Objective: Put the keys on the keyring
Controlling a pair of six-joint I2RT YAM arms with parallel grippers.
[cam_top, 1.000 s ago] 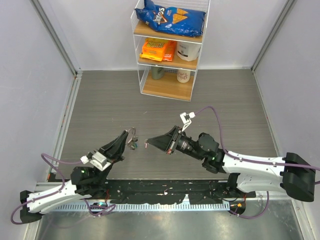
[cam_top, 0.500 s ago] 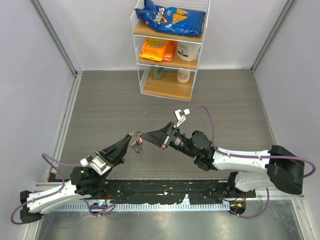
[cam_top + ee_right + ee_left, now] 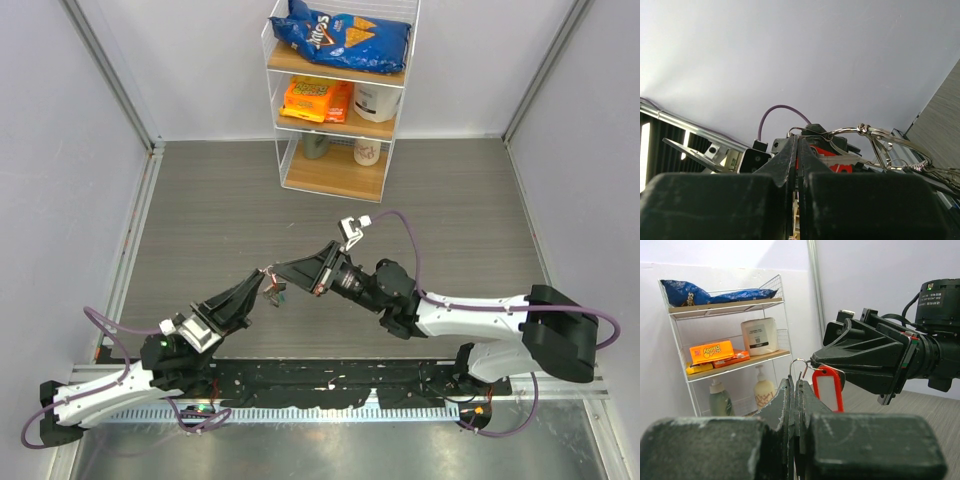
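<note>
The thin round silver wire keyring (image 3: 798,359) is up in the air, well in front of the white wire shelf rack (image 3: 335,173) and a little to its left, towards the arm bases. Only its top arc shows, rising upright from between the closed fingers of the left gripper (image 3: 796,389), which pinches the wire. Touching or just beside the ring, on the side away from that gripper, hangs the red key (image 3: 827,388), a red plastic-framed head with its long axis roughly vertical. It sits at the very tip of the right gripper (image 3: 279,270), whose jaws are also pressed shut. They seem to pinch the key, though the exact contact is hidden. In the top view a small dark cluster (image 3: 274,291) dangles under the ring; it is too small to identify.

Both arms reach forward from the side facing the rack and slant inward, tips meeting nose to nose. The coming move turns on lining the key's hole up with the ring's wire end, which I cannot make out.
</note>
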